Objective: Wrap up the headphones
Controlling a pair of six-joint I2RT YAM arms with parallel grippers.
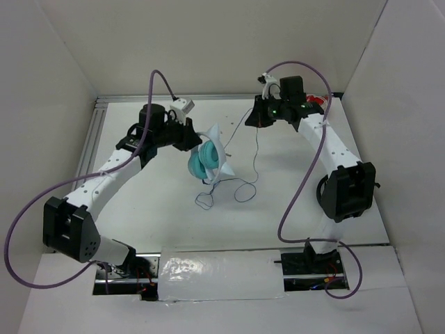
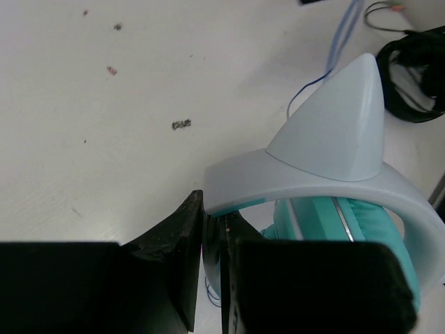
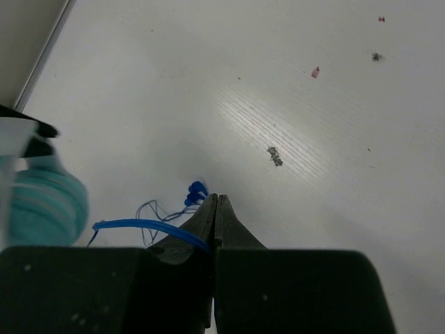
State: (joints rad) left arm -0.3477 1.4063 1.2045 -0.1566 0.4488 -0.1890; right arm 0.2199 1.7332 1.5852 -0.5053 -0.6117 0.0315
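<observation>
White tabletop (image 1: 153, 209) beneath teal-cupped, pointy-eared headphones (image 1: 206, 163), blue cord (image 3: 139, 223) perhaps tangled.

The headphones (image 3: 42, 202) are blurred and cut by the left edge; the cord (image 3: 149, 225) vanishes between the right fingers (image 3: 236, 236).

The white table (image 1: 160, 216) carries loose loops of thin dark-blue cord (image 1: 206, 197) and a few scattered dark specks (image 2: 181, 124).

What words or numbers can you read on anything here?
None: no text can be read in any view.
The headphones and cord show no words or logo.
The table is bare of writing.
The red thing at the back is too small to tell.
</observation>
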